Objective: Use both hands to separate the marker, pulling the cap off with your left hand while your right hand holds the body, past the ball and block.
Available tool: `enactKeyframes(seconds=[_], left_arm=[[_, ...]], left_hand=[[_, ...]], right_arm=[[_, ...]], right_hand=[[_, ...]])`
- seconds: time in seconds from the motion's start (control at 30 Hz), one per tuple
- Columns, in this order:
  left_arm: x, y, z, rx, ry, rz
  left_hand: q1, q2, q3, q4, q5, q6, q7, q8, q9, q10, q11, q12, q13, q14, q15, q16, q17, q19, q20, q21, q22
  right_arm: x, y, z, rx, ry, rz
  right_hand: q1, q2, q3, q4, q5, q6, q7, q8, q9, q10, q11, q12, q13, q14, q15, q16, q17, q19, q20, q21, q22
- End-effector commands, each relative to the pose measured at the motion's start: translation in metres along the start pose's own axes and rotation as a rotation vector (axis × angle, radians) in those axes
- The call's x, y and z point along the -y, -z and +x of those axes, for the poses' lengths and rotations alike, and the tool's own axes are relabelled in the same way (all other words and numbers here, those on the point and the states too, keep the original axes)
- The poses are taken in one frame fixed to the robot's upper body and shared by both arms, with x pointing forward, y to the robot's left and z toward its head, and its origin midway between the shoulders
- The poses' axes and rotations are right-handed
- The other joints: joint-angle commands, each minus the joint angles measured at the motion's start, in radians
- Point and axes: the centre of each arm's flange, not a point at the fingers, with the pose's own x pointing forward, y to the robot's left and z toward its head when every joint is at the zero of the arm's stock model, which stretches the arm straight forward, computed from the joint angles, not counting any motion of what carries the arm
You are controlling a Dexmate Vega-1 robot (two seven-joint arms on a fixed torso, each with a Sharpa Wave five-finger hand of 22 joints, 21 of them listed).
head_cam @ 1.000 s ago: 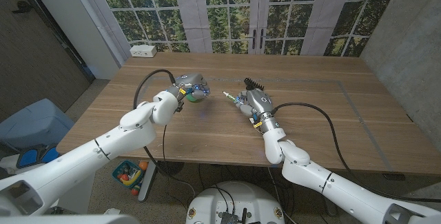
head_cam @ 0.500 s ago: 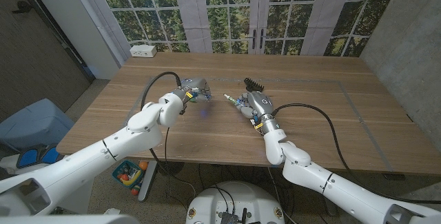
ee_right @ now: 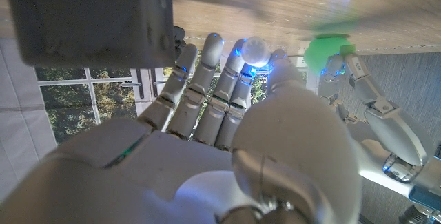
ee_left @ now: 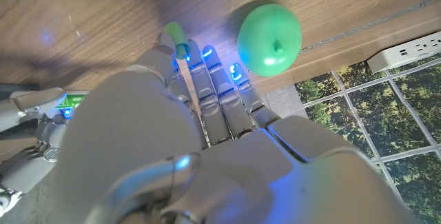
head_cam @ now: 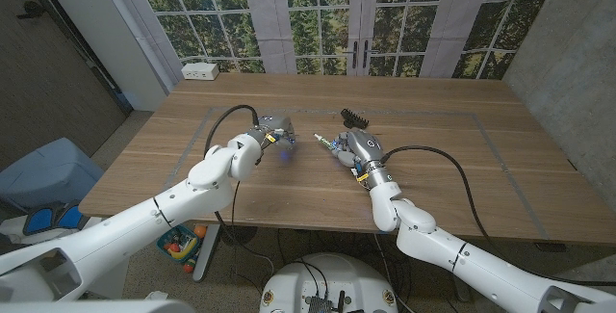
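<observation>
Cap-pulling step, the cap already off and, by the look of it, a clear gap between the hands. Right robot hand (head_cam: 351,146) low over the middle of the table (head_cam: 433,173), fingers wrapped round the marker (head_cam: 320,138), its pale end sticking out toward the other arm. Left robot hand (head_cam: 276,130) a short way off that end, fingers closed on the cap. In the left wrist view, a small green tip, the cap (ee_left: 176,34), right at the thumb and fingertips. Already pinched, the back of the hand hiding part of the contact.

Green ball (ee_left: 269,36) on the wood just beyond the left fingertips, well in from the table's edge (a light nudge could well send it rolling). Dark block (head_cam: 354,117) just behind the right robot hand, close but apart from it.

Next, judging from this: lower the left hand and let go of the cap. No twisting sideways. Risks as judged: a shallow pinch slipping off the cap, or the body sliding through the right fingers if the cap sticks. Worth minding the ball on the way back with the left arm, since it sits close to the left hand.
</observation>
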Motion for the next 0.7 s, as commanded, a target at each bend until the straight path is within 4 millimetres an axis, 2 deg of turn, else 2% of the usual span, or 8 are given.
enactKeyframes(seconds=[0.03,0.13,0.23,0.43,0.47,0.5,0.6,0.7], left_arm=[[0.0094,-0.0032,0.0031,-0.018,0.031,0.047],[0.0098,-0.0031,0.0031,-0.021,0.033,0.054],[0.0098,-0.0035,0.0030,-0.028,0.033,0.078],[0.0088,-0.0049,0.0027,-0.047,0.049,0.127],[0.0085,-0.0051,0.0024,-0.050,0.049,0.136],[0.0083,-0.0051,0.0021,-0.053,0.048,0.139],[0.0070,-0.0048,0.0015,-0.057,0.054,0.148],[0.0056,-0.0040,0.0002,-0.062,0.056,0.151]], left_hand=[[0.026,0.025,-0.006,0.001,0.007,-0.002,-0.004,0.000,-0.001,0.175,-0.169,-0.006,0.002,-0.007,-0.145,-0.003,-0.002,0.000,-0.050,-0.009,0.001],[0.025,0.026,-0.007,0.001,0.007,-0.002,-0.004,0.000,-0.002,0.173,-0.169,-0.011,0.001,-0.008,-0.145,-0.003,-0.004,0.002,-0.051,-0.015,0.001],[0.025,0.026,-0.011,0.000,0.006,-0.004,0.007,-0.002,-0.004,0.167,-0.168,-0.021,-0.003,-0.013,-0.145,-0.007,-0.010,0.003,-0.050,-0.028,0.001],[0.029,0.013,-0.028,-0.004,0.002,-0.042,-0.003,-0.021,-0.011,0.133,-0.176,-0.053,-0.010,-0.030,-0.143,-0.014,-0.022,0.005,-0.050,-0.061,0.002],[0.025,0.003,-0.037,-0.004,0.001,-0.046,-0.003,-0.024,-0.012,0.124,-0.175,-0.058,-0.010,-0.038,-0.142,-0.017,-0.024,0.006,-0.051,-0.067,0.003],[0.014,-0.004,-0.051,0.001,0.001,-0.057,-0.005,-0.029,-0.015,0.111,-0.176,-0.065,-0.009,-0.048,-0.142,-0.022,-0.028,0.006,-0.053,-0.077,0.003],[-0.025,-0.009,-0.083,0.018,0.002,-0.095,-0.001,-0.045,-0.028,0.050,-0.175,-0.098,-0.012,-0.086,-0.136,-0.036,-0.040,-0.001,-0.041,-0.112,0.003],[-0.095,-0.039,-0.125,0.032,0.003,-0.154,-0.010,-0.060,-0.051,-0.037,-0.170,-0.142,-0.018,-0.145,-0.134,-0.055,-0.056,-0.011,-0.028,-0.155,0.004]], right_arm=[[-0.0021,0.0006,-0.0011,0.000,-0.020,-0.020],[-0.0024,0.0005,-0.0009,0.002,-0.026,-0.030],[-0.0025,-0.0003,-0.0005,0.008,-0.029,-0.052],[-0.0027,-0.0018,0.0010,0.007,-0.060,-0.091],[-0.0027,-0.0020,0.0014,0.006,-0.067,-0.098],[-0.0026,-0.0021,0.0017,0.006,-0.074,-0.101],[-0.0023,-0.0022,0.0020,0.002,-0.081,-0.116],[-0.0013,-0.0025,0.0028,-0.007,-0.097,-0.125]], right_hand=[[0.034,0.023,-0.001,-0.002,0.006,0.062,-0.018,-0.002,0.010,0.032,-0.011,-0.009,-0.011,0.009,-0.105,-0.002,0.001,-0.004,-0.136,0.008,0.001],[0.036,0.021,-0.001,-0.003,0.006,0.064,-0.017,-0.005,0.004,0.034,-0.008,-0.014,-0.015,0.009,-0.104,-0.004,0.000,-0.008,-0.134,0.009,0.000],[0.031,0.016,-0.007,0.000,0.006,0.075,-0.037,-0.005,-0.004,0.042,-0.020,-0.018,-0.018,0.007,-0.104,-0.008,-0.002,-0.008,-0.131,0.013,-0.001],[0.058,0.006,0.008,-0.019,0.012,0.081,-0.008,-0.020,-0.033,0.074,0.002,-0.064,-0.093,0.003,-0.101,-0.032,-0.017,0.018,-0.080,0.024,-0.010],[0.065,0.006,0.016,-0.025,0.008,0.072,-0.015,-0.027,-0.038,0.060,0.001,-0.078,-0.103,-0.006,-0.101,-0.044,-0.023,0.008,-0.075,0.020,-0.011],[0.052,-0.002,0.016,-0.020,-0.003,0.050,-0.011,-0.039,-0.042,0.044,0.006,-0.087,-0.103,-0.024,-0.097,-0.066,-0.036,0.004,-0.067,0.018,-0.012],[0.006,-0.021,0.018,-0.011,-0.025,-0.020,-0.036,-0.073,-0.047,-0.016,0.003,-0.130,-0.122,-0.075,-0.097,-0.142,-0.089,-0.011,-0.042,0.006,-0.014],[-0.043,-0.055,0.022,-0.009,-0.035,-0.140,-0.057,-0.134,-0.054,-0.106,0.000,-0.183,-0.138,-0.119,-0.097,-0.228,-0.157,-0.027,-0.018,-0.012,-0.015]])
